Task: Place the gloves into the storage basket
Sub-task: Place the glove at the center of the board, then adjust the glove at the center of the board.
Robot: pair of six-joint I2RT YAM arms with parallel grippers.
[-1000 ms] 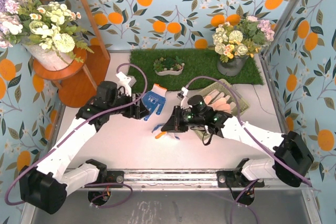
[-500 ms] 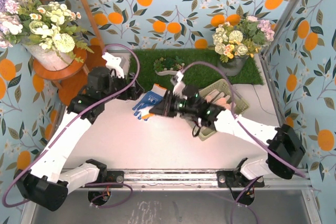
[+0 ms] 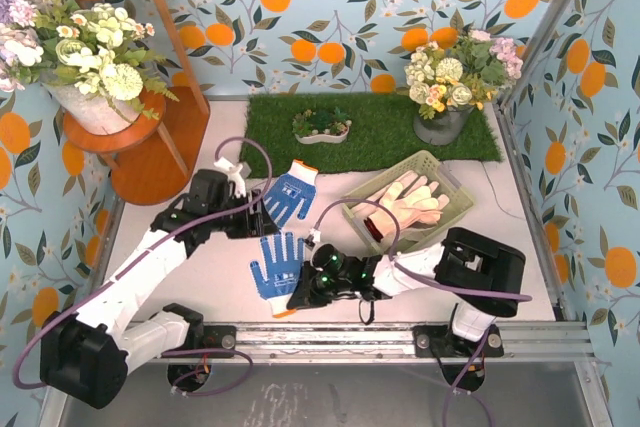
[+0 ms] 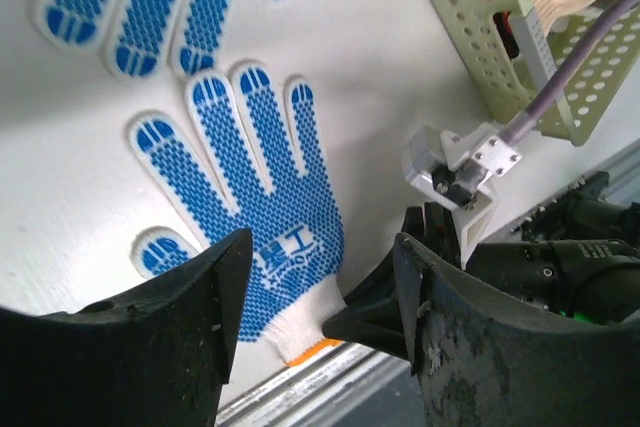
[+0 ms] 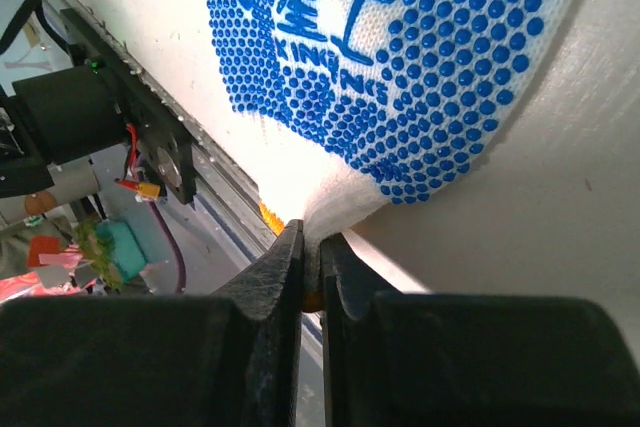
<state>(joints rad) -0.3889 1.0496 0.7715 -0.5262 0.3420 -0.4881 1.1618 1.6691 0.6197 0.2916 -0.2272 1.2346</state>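
As seen lower centre, right gripper (image 5: 310,244) pinches blue-dotted glove (image 3: 278,262) by cuff; left gripper (image 3: 256,217), centre-left, jaws spread.

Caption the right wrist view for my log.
Right end effector pinches the cuff of a blue-dotted glove lying on the white table.
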